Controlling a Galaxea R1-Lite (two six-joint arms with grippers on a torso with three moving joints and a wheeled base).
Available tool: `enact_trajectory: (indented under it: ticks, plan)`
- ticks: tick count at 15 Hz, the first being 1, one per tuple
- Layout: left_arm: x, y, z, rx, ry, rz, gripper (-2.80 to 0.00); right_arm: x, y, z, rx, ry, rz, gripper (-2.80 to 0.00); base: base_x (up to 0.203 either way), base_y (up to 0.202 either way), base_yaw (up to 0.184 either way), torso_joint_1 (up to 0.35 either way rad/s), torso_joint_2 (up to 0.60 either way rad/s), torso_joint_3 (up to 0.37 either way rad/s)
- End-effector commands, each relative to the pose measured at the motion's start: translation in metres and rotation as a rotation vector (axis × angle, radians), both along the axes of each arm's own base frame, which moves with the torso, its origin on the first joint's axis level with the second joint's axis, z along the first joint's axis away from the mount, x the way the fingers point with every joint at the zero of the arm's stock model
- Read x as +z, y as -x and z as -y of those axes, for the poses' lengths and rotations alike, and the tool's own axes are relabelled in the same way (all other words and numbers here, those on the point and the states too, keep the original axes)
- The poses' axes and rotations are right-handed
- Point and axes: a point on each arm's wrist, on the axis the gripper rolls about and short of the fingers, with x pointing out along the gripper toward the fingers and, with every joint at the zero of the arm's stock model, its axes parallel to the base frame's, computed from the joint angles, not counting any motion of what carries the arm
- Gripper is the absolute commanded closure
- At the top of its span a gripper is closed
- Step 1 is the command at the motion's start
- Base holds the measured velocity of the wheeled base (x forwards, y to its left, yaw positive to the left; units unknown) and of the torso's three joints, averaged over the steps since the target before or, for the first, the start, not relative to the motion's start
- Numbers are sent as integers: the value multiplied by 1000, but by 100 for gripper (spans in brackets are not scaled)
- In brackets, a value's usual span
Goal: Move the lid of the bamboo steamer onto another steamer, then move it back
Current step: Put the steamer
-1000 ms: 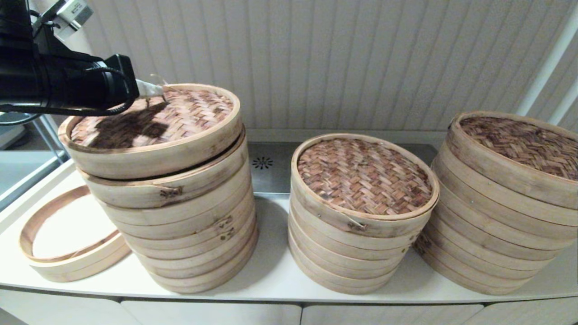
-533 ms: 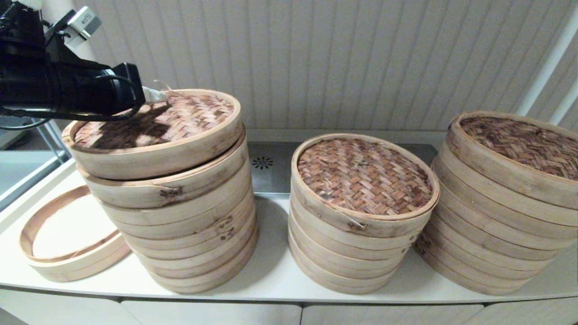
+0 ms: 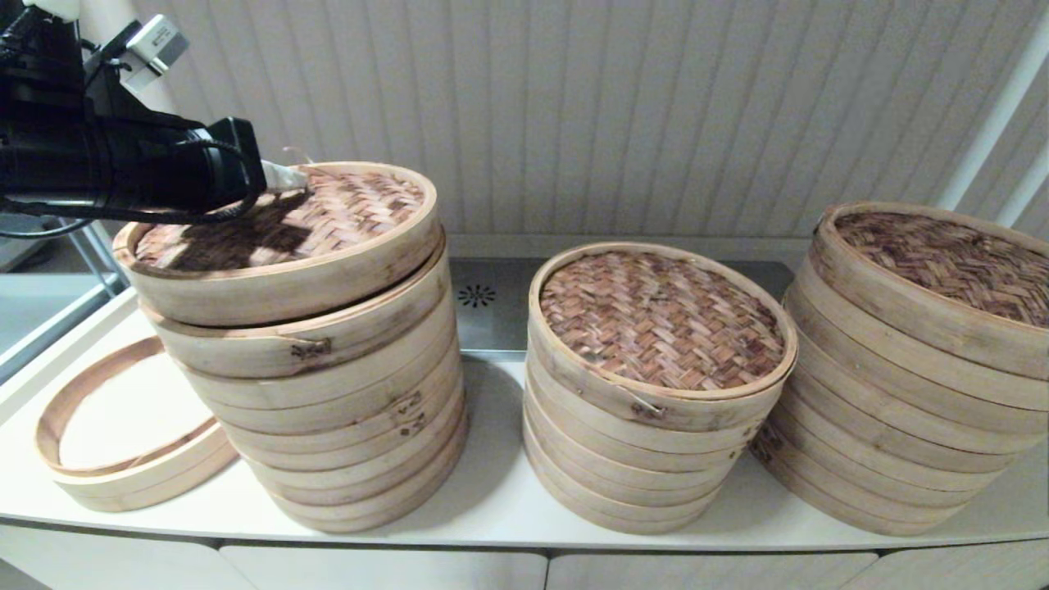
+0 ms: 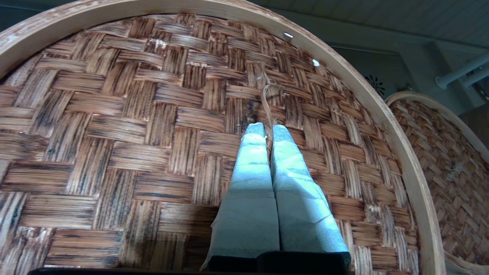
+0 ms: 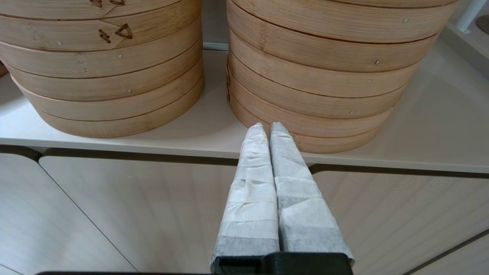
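The woven bamboo lid [image 3: 328, 217] sits tilted on top of the tall left steamer stack [image 3: 344, 393], its left edge overhanging a little. My left gripper [image 3: 293, 175] reaches in over it from the left. It is shut on the thin fibre loop [image 4: 267, 89] at the lid's centre, and the strand runs between the taped fingertips [image 4: 284, 133]. The left wrist view is filled by the lid's weave [image 4: 114, 114]. My right gripper [image 5: 267, 126] is shut on nothing. It hangs low in front of the counter, out of the head view.
A lidded middle steamer stack [image 3: 656, 328] and a taller right stack [image 3: 918, 328] stand on the white counter [image 3: 492, 492]. A loose bamboo ring [image 3: 139, 483] lies at the far left. The panelled wall is close behind.
The lid has come down a little onto the left stack, and the gap under it has narrowed. The left arm has shifted slightly right and down with it.
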Motion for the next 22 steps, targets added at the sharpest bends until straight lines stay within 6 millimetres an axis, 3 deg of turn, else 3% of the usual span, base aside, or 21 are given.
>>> enact_trajectory:
  ticks: [1,6,13,22]
  plan:
    - [2,3,4,-14,3,7,0,0,0,0,1,1,0,0,0,0,0,0,0,0]
    - [7,11,9,-38,5,20,0,0,0,0,1,1,0,0,0,0,0,0,0,0]
    - [3,4,9,4,-13,12,0,0,0,0,1,1,0,0,0,0,0,0,0,0]
    - [7,4,-5,42,-49,36,0,0,0,0,1,0,0,0,0,0,0,0,0,0]
